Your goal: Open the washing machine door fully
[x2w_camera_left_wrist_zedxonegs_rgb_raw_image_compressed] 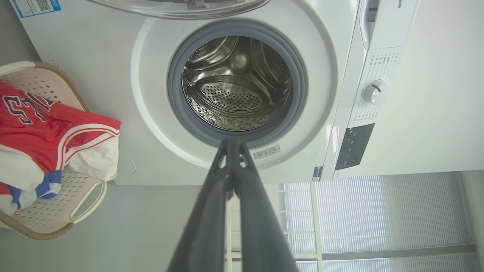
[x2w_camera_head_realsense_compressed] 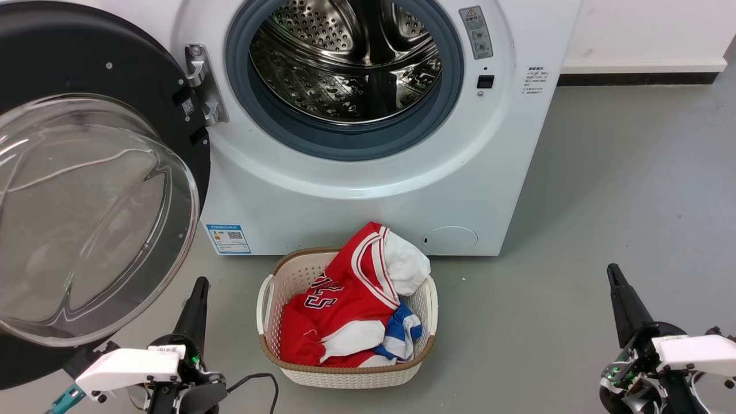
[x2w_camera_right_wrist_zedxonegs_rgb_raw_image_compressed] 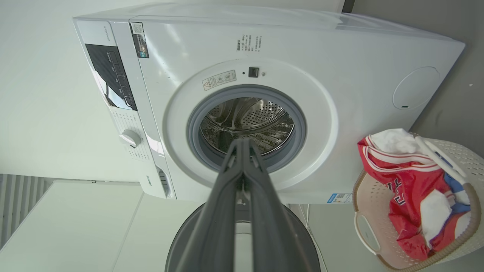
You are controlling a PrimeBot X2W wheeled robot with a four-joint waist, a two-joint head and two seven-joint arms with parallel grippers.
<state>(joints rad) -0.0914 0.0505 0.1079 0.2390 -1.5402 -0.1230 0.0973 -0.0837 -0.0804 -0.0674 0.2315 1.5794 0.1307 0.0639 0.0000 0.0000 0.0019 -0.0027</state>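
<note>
Left gripper (x2w_camera_head_realsense_compressed: pixel 200 287), right gripper (x2w_camera_head_realsense_compressed: pixel 614 276): fingers pressed together, holding nothing. Door (x2w_camera_head_realsense_compressed: pixel 98 201) stands wide, left of machine (x2w_camera_head_realsense_compressed: pixel 374 195). We judge opening done or nearly so; next, we nudge rim only if travel remains.

glossy white washing machine (x2w_camera_head_realsense_compressed: pixel 368 201), perforated shiny steel drum (x2w_camera_head_realsense_compressed: pixel 345 57), clear glass door (x2w_camera_head_realsense_compressed: pixel 86 218), woven plastic basket (x2w_camera_head_realsense_compressed: pixel 345 374)

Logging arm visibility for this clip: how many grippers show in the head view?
2. The left gripper is at lower left, beside the washing machine door, shut. The right gripper is at lower right over the floor, shut.
</note>
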